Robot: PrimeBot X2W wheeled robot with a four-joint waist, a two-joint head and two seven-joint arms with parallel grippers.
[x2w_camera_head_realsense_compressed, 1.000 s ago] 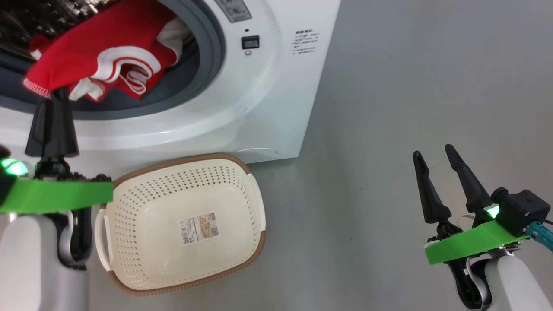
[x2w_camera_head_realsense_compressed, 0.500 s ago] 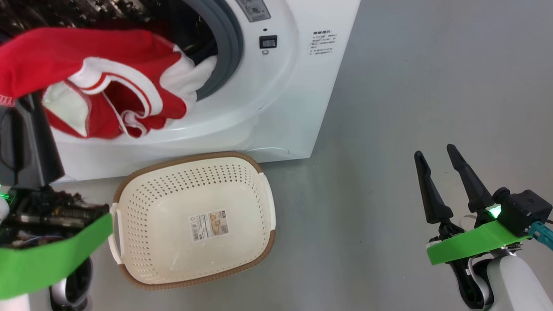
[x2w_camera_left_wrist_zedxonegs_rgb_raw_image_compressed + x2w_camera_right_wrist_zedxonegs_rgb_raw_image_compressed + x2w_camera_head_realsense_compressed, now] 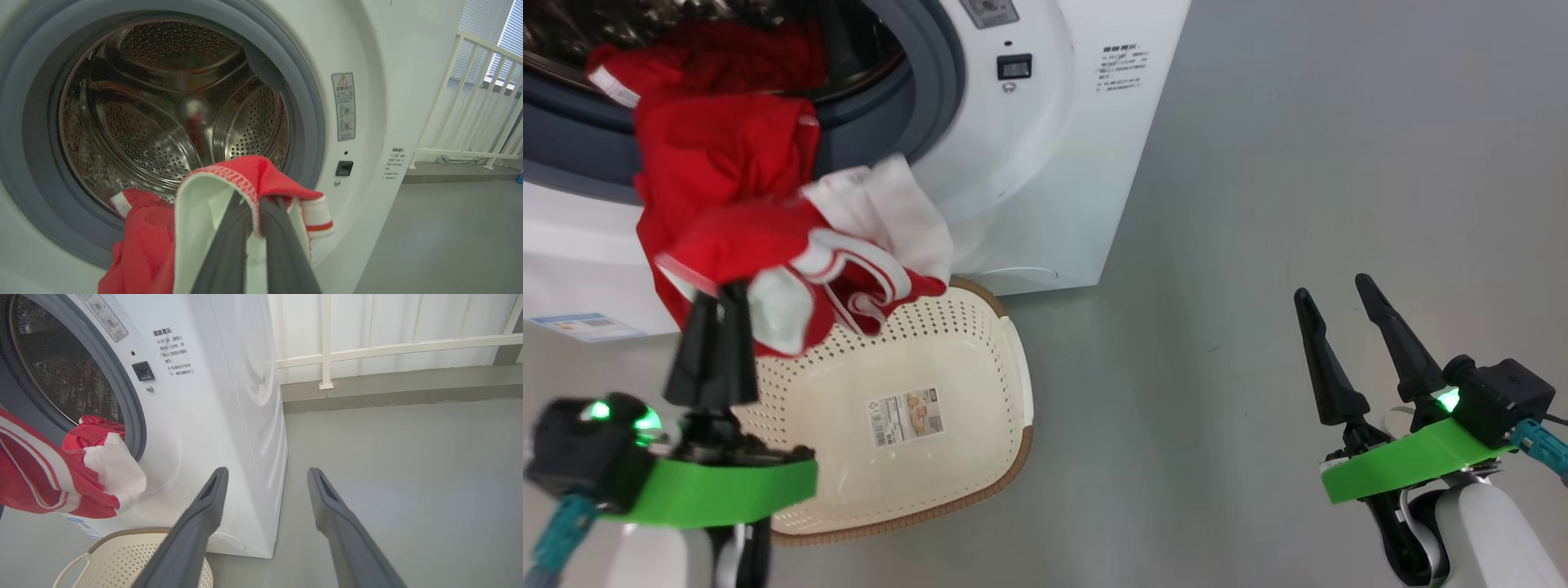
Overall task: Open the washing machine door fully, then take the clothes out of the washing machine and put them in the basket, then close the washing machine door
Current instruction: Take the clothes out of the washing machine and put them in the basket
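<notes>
The clothes (image 3: 727, 237) are pinched in the closed left gripper (image 3: 721, 296) over the basket (image 3: 980, 343) for dropping, the right gripper (image 3: 1331, 286) held open, empty.

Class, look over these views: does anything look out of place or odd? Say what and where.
The clothes are strung from the washing machine drum over its rim, one end pinched in the left hand above the basket, not yet inside. Otherwise nothing stands out.
</notes>
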